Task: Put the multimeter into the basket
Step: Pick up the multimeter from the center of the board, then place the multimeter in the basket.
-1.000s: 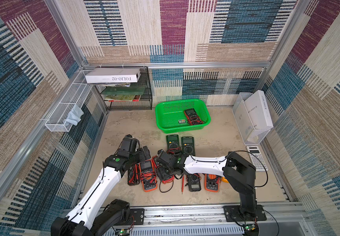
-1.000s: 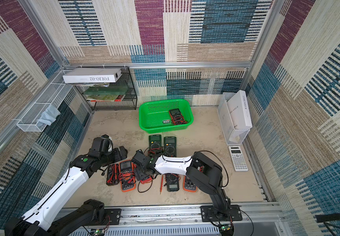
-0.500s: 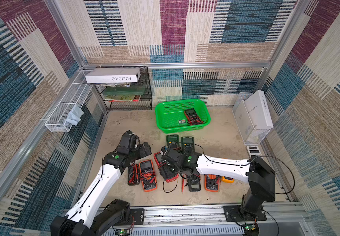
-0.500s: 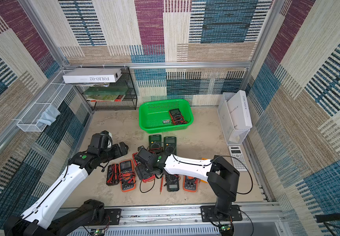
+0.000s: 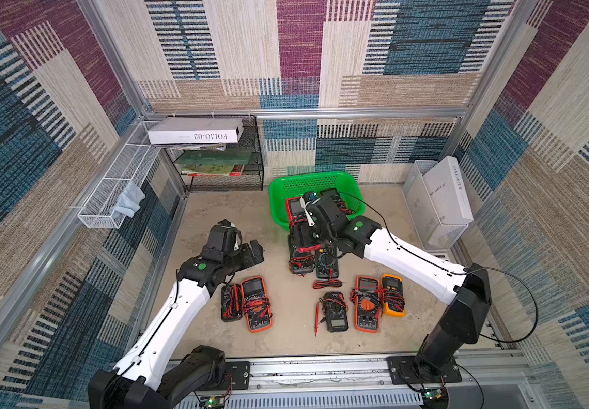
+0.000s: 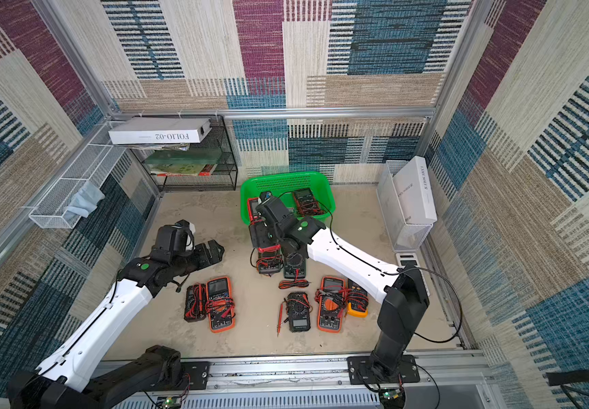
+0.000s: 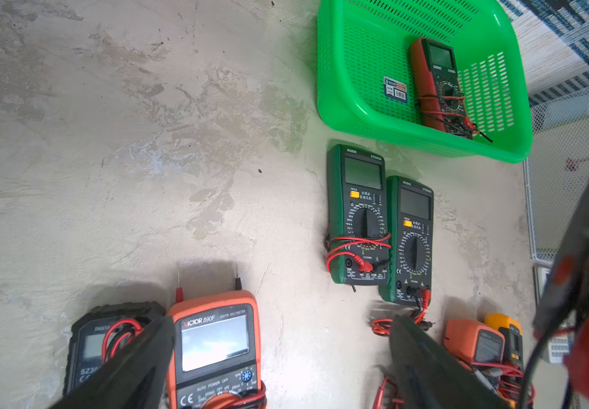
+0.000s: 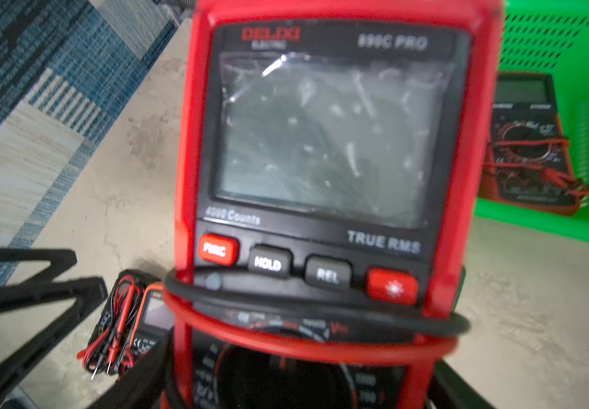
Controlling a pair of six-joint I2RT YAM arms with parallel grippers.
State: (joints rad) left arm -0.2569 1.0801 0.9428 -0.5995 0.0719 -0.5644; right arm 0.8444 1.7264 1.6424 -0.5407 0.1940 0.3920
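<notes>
Blurred, the red-cased, black-faced multimeter (image 8: pixel 321 141) fills the right wrist view, its head and dial end cut off by the frame. It hides all but slivers of the right gripper (image 8: pixel 300 389) and its black fingers (image 8: pixel 133 386). The bright green perforated plastic basket (image 8: pixel 547 42) runs off that view's edge. In both top views the right arm's wrist (image 5: pixel 324 216) covers the basket's near rim and most of the multimeter. The blue-and-white label (image 7: pixel 395 90) on the basket's floor is too small to read.
</notes>
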